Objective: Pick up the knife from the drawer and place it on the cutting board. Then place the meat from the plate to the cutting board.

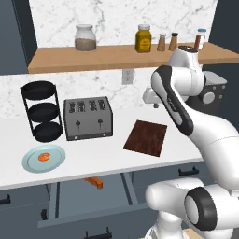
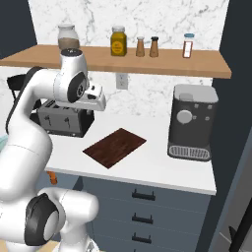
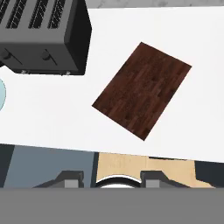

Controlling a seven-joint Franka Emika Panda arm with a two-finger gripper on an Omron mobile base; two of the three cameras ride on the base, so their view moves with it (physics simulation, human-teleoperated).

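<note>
1. Below and well to the left of the hand (image 3: 111,180), the knife (image 1: 94,181) lies in the open drawer (image 1: 74,198), orange-brown handle showing just past the bench (image 1: 93,161) edge; blade hidden under the bench lip
2. Hand hangs high over the bench near the cutting board (image 3: 142,89), empty; fingertips (image 3: 70,178) stand apart with nothing between them
3. Knife judged light, stiff, thin; the handle is the thicker part and the safer hold, across its width. The blade would likely be slick and too flat to pinch
4. Drawer is shallow, so the descent needs care at the floor and the bench lip
5. Meat (image 1: 45,157) sits on the plate (image 1: 57,161), far left of the hand beyond the toaster (image 1: 87,117); a small curled lump, probably soft, light squeeze across its middle
6. Cutting board bare, nothing delivered yet
</note>
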